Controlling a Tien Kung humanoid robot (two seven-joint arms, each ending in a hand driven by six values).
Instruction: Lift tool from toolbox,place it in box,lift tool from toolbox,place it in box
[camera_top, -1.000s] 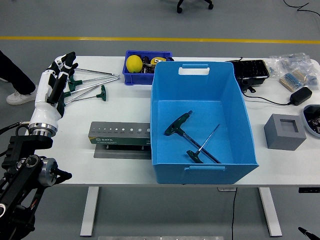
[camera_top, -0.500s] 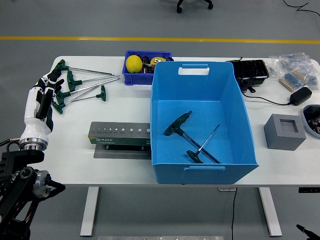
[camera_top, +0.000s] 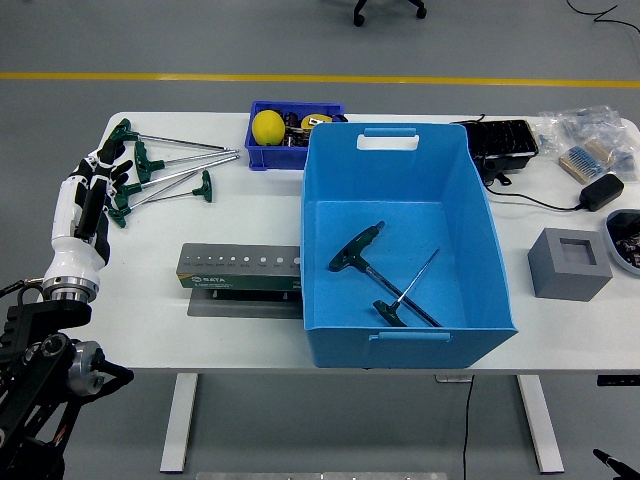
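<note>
Two green T-handle tools (camera_top: 385, 283) lie crossed on the floor of the big blue box (camera_top: 400, 330). Several more green T-handle tools (camera_top: 165, 172) lie fanned on the table's far left. A grey tool holder (camera_top: 240, 270) with a row of holes sits left of the box. My left hand (camera_top: 100, 175), white and black, hangs over the table's left edge beside the tools' handles, fingers relaxed and holding nothing. The right arm just shows at the bottom-right corner of the view.
A small blue bin (camera_top: 275, 155) with a yellow ball (camera_top: 268, 127) stands behind the box. A black tray (camera_top: 503, 142), a power adapter (camera_top: 600, 190), a grey foam block (camera_top: 569, 263) and plastic bags (camera_top: 590, 135) are at the right.
My left arm has pulled back left and down from over the loose tools to the table's left edge, empty. In the last half second it has barely moved.
</note>
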